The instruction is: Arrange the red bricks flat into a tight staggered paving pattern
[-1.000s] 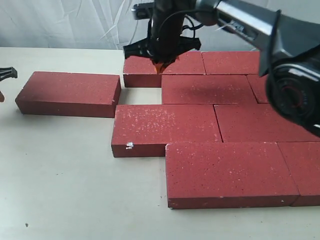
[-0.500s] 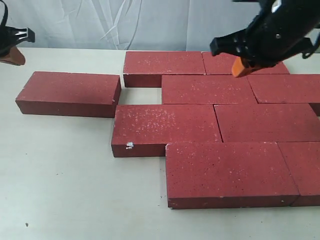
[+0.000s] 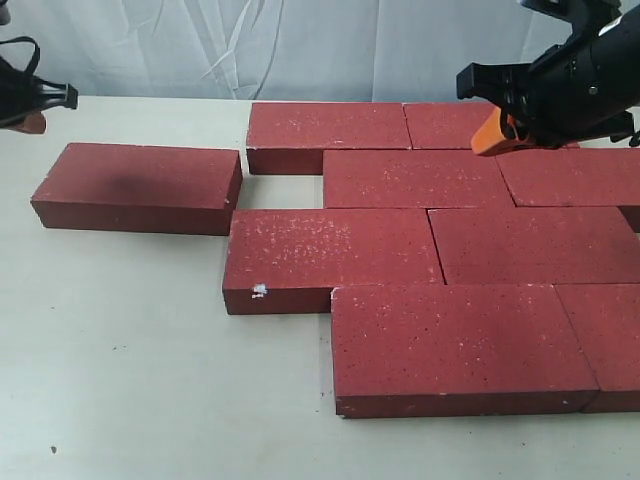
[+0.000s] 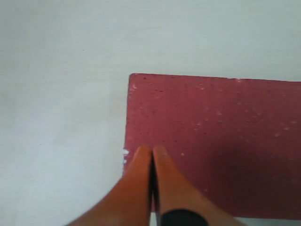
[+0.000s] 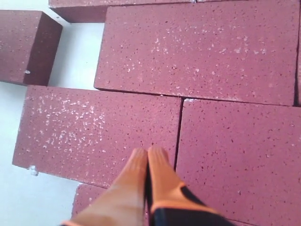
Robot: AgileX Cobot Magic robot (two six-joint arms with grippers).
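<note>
Pale table [image 3: 120, 390] carries all the red bricks [image 3: 420, 180], lying flat. Eight of them form a paved patch [image 3: 440, 330] on the right, four rows deep. The joints are offset row to row and the seams look closed, so the stagger reads as done there, though the right edge is cut off. One loose brick [image 3: 140, 185] sits alone at the left, roughly in line with the second row from the far side. Its right end is just beside the corners of the neighbouring rows, but it is short of its own row. That leaves a notch [image 3: 282, 192] of bare table between it and the second-row brick, my guess for the last open joint. Right gripper [image 3: 492, 135] hangs over the far right of the patch, off the surface, orange fingers [image 5: 160, 165] pressed together with nothing between them. It looks parked clear of the work. Left gripper [image 3: 32, 100] is at the far left, above and beyond the loose brick's left end. The wrist view shows its fingers [image 4: 138, 165] also pinched together and empty over that brick's end [image 4: 211, 141]. A closed tip suits pushing: likely plan is to shove the brick right into the notch. Risk is skewing it or nudging the set rows. Small white chip [image 3: 259, 291] marks the near-left corner of the third-row brick.
</note>
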